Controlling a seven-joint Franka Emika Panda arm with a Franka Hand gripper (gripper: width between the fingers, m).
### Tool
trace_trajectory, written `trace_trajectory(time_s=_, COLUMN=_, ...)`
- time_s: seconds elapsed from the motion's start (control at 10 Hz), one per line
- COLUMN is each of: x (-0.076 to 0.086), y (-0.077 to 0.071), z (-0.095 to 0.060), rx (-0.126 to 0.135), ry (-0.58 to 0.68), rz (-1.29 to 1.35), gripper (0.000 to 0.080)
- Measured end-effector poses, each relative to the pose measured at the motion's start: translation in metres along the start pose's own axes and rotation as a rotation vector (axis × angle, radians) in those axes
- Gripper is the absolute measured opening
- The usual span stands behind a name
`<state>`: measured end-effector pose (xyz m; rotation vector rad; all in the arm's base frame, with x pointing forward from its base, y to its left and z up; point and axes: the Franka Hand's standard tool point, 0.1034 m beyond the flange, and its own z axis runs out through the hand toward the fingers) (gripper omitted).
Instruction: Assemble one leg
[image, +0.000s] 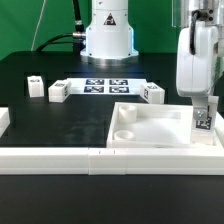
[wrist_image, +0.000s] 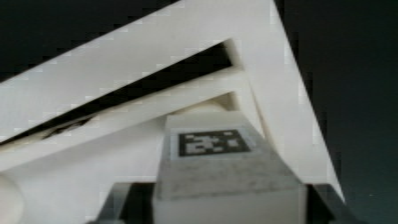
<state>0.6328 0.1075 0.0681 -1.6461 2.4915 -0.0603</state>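
1. The tray (image: 150, 128) lies on the table (image: 60, 120); if the arm pushes down off-line, the tray could slide.
2. The claw (image: 203, 122) is clenched on a leg (image: 203, 119), held upright over the tray's corner at the exterior view's right. A tilted leg might jam there.
3. The tag (wrist_image: 210, 142) faces the wrist camera; slipping grip would skew it.
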Motion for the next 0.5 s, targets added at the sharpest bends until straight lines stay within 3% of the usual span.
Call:
trace_trajectory(time_s=0.1, x=-0.0003, y=0.0005, z=0.0003, rx=-0.001, ry=0.000, rz=-0.009, gripper=0.0294)
trace_trajectory(time_s=0.2, x=-0.0003, y=0.0006, z=0.0005, rx=-0.001, ry=0.000, rz=-0.009, gripper=0.0475)
trace_trajectory(time_s=0.3, x=-0.0004, y=0.0007, z=0.0007, rx=-0.001, ry=0.000, rz=-0.011, gripper=0.0589)
trace_trajectory(time_s=0.5, x=-0.0004, y=0.0010, z=0.0010, rx=-0.002, ry=0.001, rz=-0.013, gripper=0.0637)
